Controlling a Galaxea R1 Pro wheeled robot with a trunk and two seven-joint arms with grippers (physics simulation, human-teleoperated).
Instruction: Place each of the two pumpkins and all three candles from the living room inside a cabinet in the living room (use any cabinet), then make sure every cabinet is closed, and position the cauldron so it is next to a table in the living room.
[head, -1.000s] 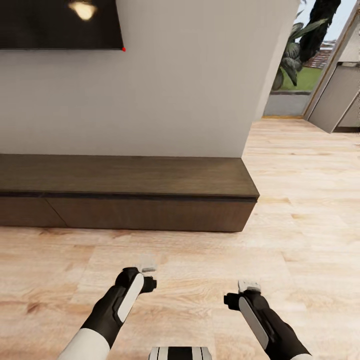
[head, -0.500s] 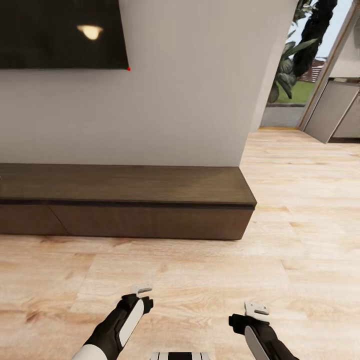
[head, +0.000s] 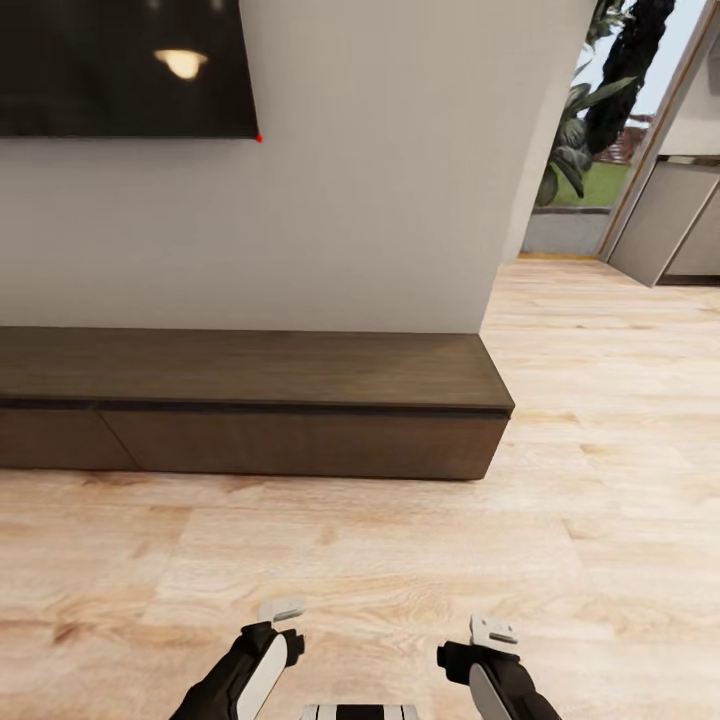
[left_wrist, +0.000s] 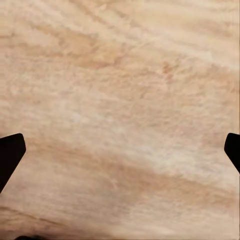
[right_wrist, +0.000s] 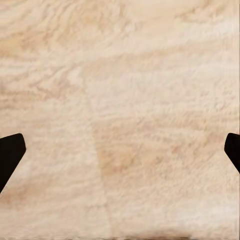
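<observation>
Since a second ago both arms have drawn back, clearing my view. Left gripper and right gripper hang empty, fingers apart, over bare floor. Cabinet ahead, every drawer shut.

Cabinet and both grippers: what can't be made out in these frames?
- cabinet: head view's left edge cuts it off; its closed fronts hide the insides.
- left gripper and right gripper: each wrist view's edges crop the fingers to dark tips.
- arms: head view's bottom edge cuts them off.
</observation>
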